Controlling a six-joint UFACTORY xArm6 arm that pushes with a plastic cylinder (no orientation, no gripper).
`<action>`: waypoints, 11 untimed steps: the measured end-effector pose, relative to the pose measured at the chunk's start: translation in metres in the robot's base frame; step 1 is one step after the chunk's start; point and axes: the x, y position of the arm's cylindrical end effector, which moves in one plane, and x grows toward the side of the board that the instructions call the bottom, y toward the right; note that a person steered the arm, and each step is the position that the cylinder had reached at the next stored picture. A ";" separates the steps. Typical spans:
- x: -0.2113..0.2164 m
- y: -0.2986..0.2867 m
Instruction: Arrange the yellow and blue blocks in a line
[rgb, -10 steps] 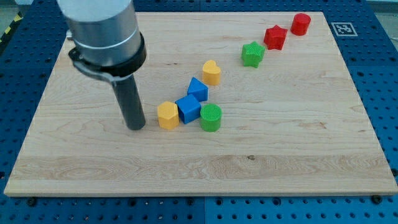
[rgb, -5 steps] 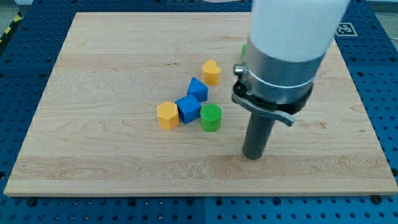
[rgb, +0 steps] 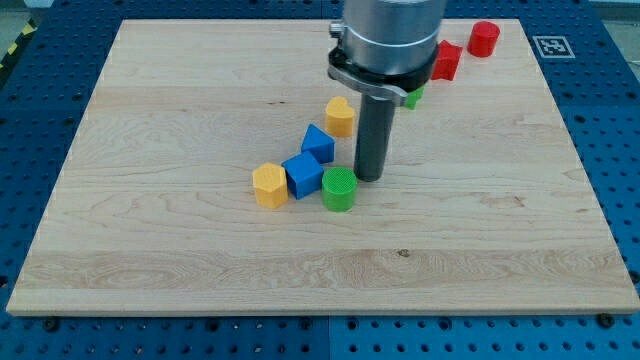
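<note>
Yellow and blue blocks (rgb: 303, 174) run lower-left to upper-right; my tip (rgb: 369, 178) has no jaws.

There is just the one camera, set in front of the pale wooden board (rgb: 150, 270) and raised above it, looking down at a slant towards twelve o'clock, so the far edge looks narrower than the near one. It stands near enough that the board fills almost the whole frame, with only strips of the blue perforated table (rgb: 620, 130) left at three, six, nine and twelve o'clock. The grey metal arm housing (rgb: 390, 35) is cut off at twelve o'clock, and no second view overlaps this one.
</note>
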 end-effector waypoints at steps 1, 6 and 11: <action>0.015 -0.001; 0.012 -0.036; 0.010 -0.067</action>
